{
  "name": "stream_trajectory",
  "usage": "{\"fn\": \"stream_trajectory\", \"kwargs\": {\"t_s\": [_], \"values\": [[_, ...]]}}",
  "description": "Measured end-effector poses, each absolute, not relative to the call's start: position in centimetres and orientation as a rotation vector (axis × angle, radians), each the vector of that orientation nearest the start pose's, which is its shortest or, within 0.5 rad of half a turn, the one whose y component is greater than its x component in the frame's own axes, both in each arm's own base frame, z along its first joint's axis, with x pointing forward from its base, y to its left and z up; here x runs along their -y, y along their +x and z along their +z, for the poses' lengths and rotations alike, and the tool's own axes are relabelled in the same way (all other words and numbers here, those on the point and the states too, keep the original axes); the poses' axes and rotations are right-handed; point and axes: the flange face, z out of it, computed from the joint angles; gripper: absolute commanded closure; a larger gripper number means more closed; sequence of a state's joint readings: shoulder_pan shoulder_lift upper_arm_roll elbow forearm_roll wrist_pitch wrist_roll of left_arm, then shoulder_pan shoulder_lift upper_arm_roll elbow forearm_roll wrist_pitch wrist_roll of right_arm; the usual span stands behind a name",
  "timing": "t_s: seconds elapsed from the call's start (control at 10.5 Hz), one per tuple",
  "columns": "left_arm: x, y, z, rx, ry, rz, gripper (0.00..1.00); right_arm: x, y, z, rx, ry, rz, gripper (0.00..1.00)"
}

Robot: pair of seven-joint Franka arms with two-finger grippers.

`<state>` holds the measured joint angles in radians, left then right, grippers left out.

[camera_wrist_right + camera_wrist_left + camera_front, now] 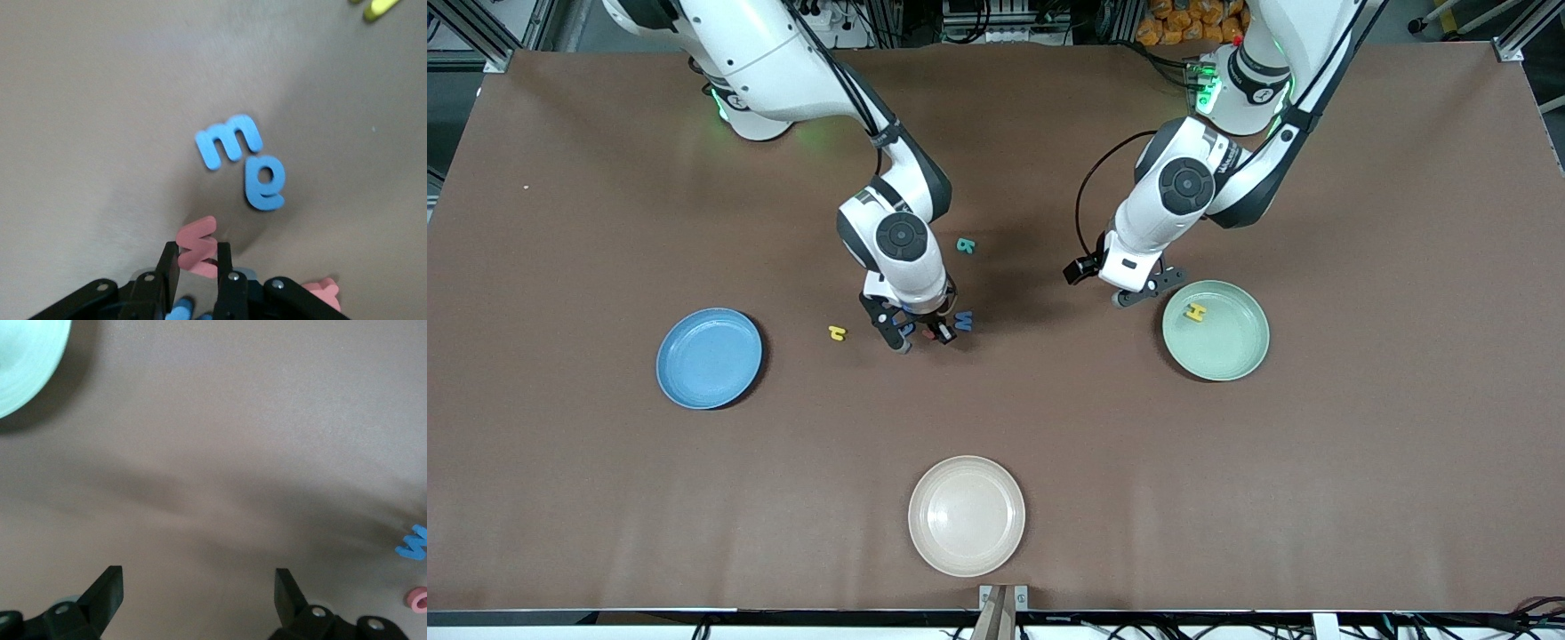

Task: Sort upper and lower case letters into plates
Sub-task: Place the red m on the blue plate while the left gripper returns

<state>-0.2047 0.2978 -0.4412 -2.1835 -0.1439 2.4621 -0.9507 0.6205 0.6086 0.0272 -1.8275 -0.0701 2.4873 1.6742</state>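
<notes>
Front camera high, facing robots' bases at 12 o'clock; wrist cameras close, looking down at table (560, 498); left wrist shares mint plate (27, 360) with front.
</notes>
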Motion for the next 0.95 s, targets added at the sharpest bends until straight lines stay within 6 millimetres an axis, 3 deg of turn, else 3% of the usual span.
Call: {"fn": "stream_trajectory", "kwargs": {"t_s": [0.19, 0.38, 0.48, 0.76, 0.95], "values": [[33.6, 44.8, 26.4, 0.708, -3.207, 0.255, 0.00, -35.7, 55.0, 25.2, -1.422, -2.754, -0.110, 1.00], [33.7, 44.8, 26.3, 0.708, -3.206, 0.258, 0.00, -29.2, 58.5, 29.5, -1.350, -2.799, -0.134, 1.00], [33.7, 44.8, 26.3, 0.708, -3.207, 0.257, 0.00, -25.2, 60.0, 30.6, -1.311, -2.833, -0.133, 1.00], [33.7, 44.9, 26.4, 0.709, -3.208, 0.256, 0.00, -12.3, 63.3, 30.5, -1.145, -2.959, -0.085, 1.00], [33.8, 45.0, 26.5, 0.715, -3.210, 0.253, 0.00, -3.9, 63.6, 29.3, -1.024, -3.028, -0.025, 1.00]]}}
